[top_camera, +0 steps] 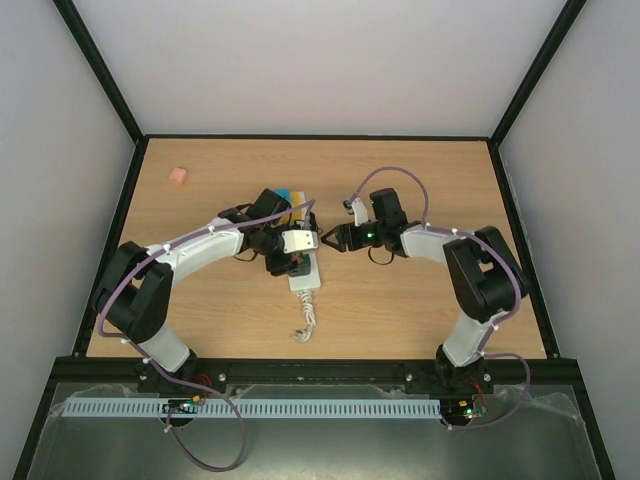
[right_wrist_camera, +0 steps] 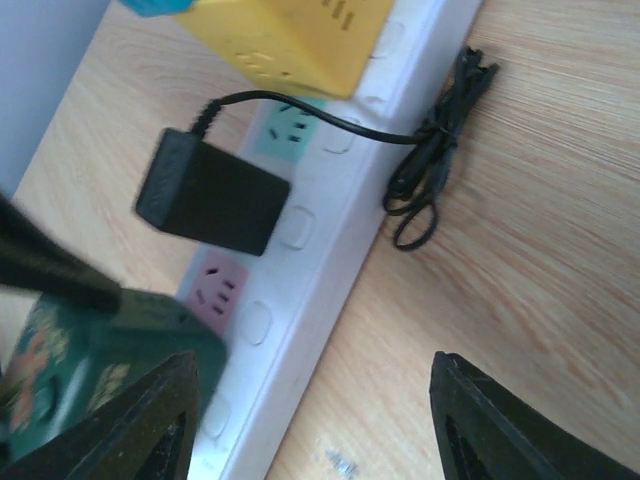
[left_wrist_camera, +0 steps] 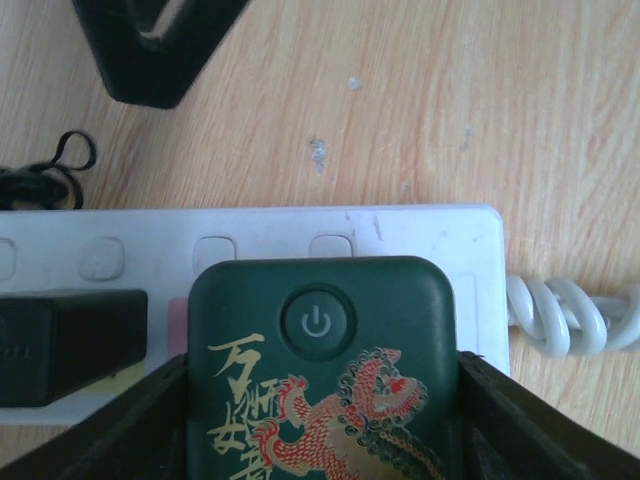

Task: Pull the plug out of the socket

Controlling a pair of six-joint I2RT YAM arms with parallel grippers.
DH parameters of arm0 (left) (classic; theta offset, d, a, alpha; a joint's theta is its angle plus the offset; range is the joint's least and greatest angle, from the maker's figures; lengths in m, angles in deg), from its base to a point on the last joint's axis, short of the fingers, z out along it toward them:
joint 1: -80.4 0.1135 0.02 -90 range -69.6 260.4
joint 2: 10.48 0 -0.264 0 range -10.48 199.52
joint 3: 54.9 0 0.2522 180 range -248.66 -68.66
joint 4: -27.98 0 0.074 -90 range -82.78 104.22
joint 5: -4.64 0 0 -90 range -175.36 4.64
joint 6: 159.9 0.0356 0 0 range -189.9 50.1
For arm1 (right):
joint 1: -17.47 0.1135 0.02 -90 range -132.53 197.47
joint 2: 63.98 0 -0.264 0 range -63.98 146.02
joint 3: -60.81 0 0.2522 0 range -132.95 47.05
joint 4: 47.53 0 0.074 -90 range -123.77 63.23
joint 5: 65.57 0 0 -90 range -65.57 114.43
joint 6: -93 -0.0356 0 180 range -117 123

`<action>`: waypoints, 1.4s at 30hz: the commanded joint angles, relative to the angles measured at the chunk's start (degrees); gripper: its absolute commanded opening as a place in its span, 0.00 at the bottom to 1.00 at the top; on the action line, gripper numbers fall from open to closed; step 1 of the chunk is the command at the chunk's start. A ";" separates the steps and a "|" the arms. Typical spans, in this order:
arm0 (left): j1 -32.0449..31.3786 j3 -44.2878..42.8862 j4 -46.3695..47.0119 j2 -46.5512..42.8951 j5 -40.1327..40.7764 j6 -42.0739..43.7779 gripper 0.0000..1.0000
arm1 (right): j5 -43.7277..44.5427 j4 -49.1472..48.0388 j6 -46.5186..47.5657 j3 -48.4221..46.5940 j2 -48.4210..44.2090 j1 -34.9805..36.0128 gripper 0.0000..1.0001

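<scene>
The white power strip [top_camera: 306, 277] lies mid-table with its coiled cord [top_camera: 306, 322] toward the near edge. My left gripper [top_camera: 291, 264] is shut on a dark green plug [left_wrist_camera: 322, 370] with a power button and a dragon print. The plug sits over the strip [left_wrist_camera: 420, 240] at its cord end, its prongs hidden. My right gripper [top_camera: 331, 240] is open and empty just right of the strip. In the right wrist view the gripper [right_wrist_camera: 315, 420] straddles the strip's edge [right_wrist_camera: 330, 220], next to the green plug [right_wrist_camera: 90, 355].
A black adapter [right_wrist_camera: 212, 195] with a thin bundled black cable [right_wrist_camera: 430, 160] is plugged in beside a free pink outlet [right_wrist_camera: 215, 285]. A yellow cube plug [right_wrist_camera: 290, 35] sits at the strip's far end. A small pink object [top_camera: 179, 175] lies at the far left.
</scene>
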 commanded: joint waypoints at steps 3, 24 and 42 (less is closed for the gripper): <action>-0.36 -0.07 0.85 -0.01 -1.05 0.23 0.56 | -0.02 -1.22 -1.33 -5.42 7.17 -0.30 0.60; 5.54 -1.75 -1.79 -5.06 -9.89 3.10 0.37 | -4.44 -10.71 -11.88 -8.81 15.26 -1.82 0.61; 7.10 -1.97 -2.57 -4.68 -11.65 4.66 0.37 | -4.33 -17.70 -20.26 -15.69 23.36 0.77 0.40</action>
